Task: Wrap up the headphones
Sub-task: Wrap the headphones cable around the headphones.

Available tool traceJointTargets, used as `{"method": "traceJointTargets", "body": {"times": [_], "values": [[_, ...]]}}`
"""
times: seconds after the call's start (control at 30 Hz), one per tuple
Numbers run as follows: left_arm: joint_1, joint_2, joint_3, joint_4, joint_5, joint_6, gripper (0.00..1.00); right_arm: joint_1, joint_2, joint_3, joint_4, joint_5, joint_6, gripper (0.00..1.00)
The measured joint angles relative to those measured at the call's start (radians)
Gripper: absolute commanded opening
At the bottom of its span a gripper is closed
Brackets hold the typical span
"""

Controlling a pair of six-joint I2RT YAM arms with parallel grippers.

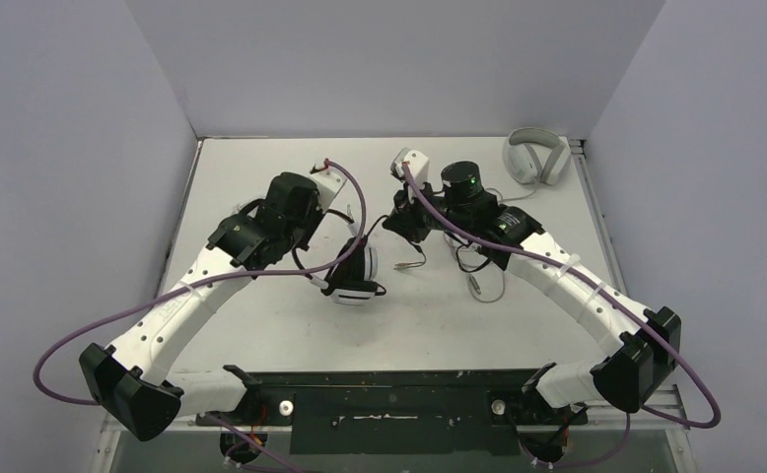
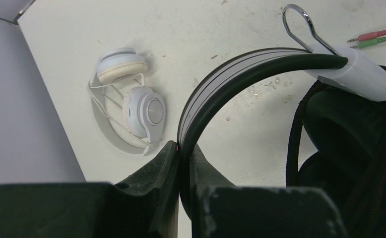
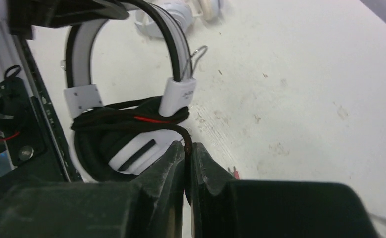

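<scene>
Over the middle of the counter [image 1: 439, 317] the black-and-white headset [image 1: 358, 281] is held upright, left jaws clamped on its headband [image 2: 216, 79]; a small white on-ear pair [image 2: 131, 106] lies flat nearby; right jaws pinch the headset's black cable [image 3: 131, 121], wound round the earcups; pink and green plugs [image 2: 374, 38] hang side by side.

Diffuse overhead light lay bright and even on the white table [image 1: 439, 325]; shadows beneath the arms [image 1: 192, 296] were soft and pale; in the left wrist view the metal wire loop [image 2: 300, 22] glinted and the black-and-white headset [image 2: 216, 82] carried a thin sheen along its band; fingers [image 2: 154, 173] of the left gripper [image 2: 180, 148] and of the right gripper [image 3: 187, 148] loomed dark and blurred; the black cable [image 3: 111, 124] merged into shadow.
</scene>
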Motion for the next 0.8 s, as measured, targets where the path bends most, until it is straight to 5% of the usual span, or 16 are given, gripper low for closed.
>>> {"method": "traceJointTargets", "body": {"times": [0.1,0.4,0.8], "values": [[-0.001,0.021,0.045,-0.057,0.043,-0.029,0.0,-0.016,0.005,-0.037,0.006,0.05,0.002,0.11],[-0.002,0.054,0.204,-0.177,0.207,-0.214,0.0,-0.063,0.002,-0.189,0.121,0.087,0.05,0.16],[0.009,0.087,0.455,-0.255,0.48,-0.465,0.0,-0.117,-0.156,-0.486,0.461,0.031,0.101,0.6]]}}
